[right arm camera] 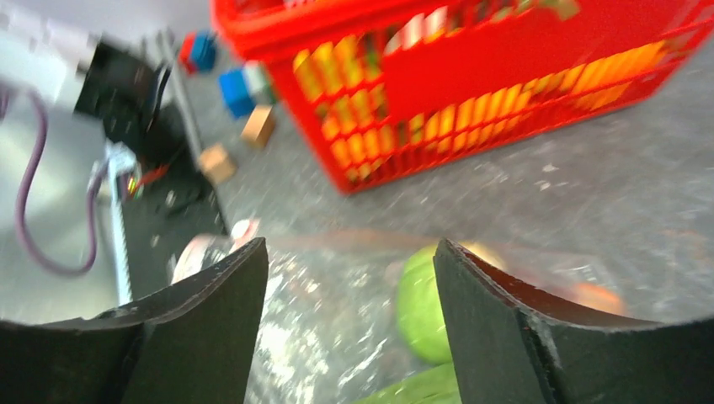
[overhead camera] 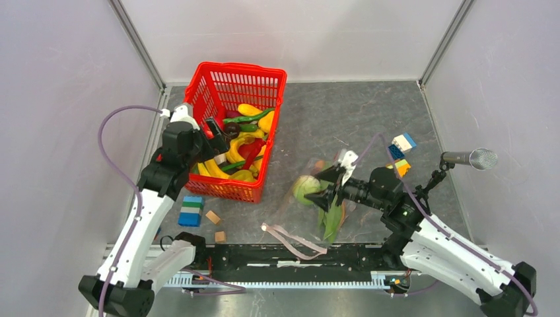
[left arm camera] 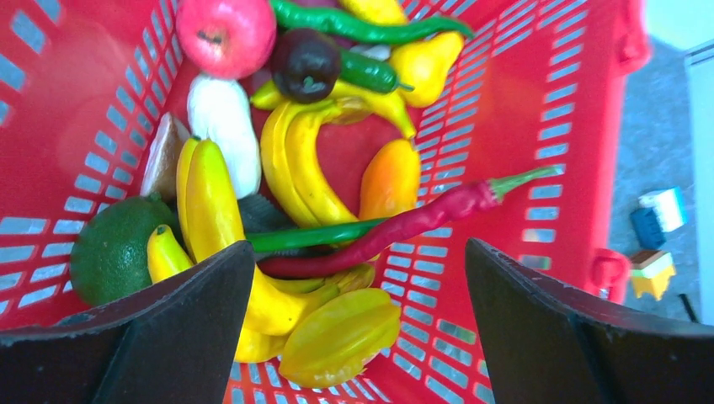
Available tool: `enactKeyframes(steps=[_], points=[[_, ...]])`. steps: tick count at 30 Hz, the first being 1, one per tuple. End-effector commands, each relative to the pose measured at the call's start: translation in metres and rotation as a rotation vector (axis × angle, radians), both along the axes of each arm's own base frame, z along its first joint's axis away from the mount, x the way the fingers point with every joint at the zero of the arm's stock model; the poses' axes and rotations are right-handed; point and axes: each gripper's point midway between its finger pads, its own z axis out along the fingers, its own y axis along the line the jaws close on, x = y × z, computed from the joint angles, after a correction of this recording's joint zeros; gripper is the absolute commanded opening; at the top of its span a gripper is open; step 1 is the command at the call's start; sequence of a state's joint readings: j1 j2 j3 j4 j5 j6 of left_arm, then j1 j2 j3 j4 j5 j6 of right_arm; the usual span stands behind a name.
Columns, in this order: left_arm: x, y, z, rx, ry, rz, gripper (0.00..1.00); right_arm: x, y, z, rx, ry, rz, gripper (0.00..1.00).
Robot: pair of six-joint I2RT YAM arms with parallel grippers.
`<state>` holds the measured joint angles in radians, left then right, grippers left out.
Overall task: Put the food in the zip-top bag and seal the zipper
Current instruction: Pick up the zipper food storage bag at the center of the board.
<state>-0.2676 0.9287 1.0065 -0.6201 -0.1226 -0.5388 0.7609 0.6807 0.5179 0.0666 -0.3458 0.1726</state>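
Note:
The food fills the red mesh basket: yellow bananas, a red chili, a yellow star fruit, a green pepper and a red apple. My left gripper hangs open over the basket; in its wrist view its open gripper is empty above the star fruit. The clear zip-top bag lies right of the basket with a green ball and green pieces inside. Its pink zipper trails toward the front. My right gripper is open and empty over the bag beside the ball.
A blue-green block and two wooden cubes lie in front of the basket. Coloured blocks sit at the right. A microphone sits on a small stand at the right. A black rail runs along the near edge.

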Motion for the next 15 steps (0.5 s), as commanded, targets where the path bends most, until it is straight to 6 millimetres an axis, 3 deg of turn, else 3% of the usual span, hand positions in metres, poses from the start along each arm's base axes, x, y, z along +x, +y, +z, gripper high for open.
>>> enactKeyframes(steps=[1,5,11,15], points=[[0.002,-0.004,0.029,-0.031,-0.115,-0.029,1.0,-0.035,0.007,-0.022,-0.199,-0.048,0.15,0.78],[0.001,-0.004,0.031,-0.042,-0.118,-0.017,1.0,-0.054,0.028,-0.045,-0.324,-0.071,0.181,0.81],[-0.001,-0.001,0.035,-0.039,-0.128,-0.011,1.0,-0.095,0.073,-0.043,-0.41,-0.227,0.24,0.85],[-0.003,-0.002,0.034,-0.04,-0.123,-0.018,1.0,-0.094,0.078,-0.056,-0.561,-0.327,0.151,0.87]])
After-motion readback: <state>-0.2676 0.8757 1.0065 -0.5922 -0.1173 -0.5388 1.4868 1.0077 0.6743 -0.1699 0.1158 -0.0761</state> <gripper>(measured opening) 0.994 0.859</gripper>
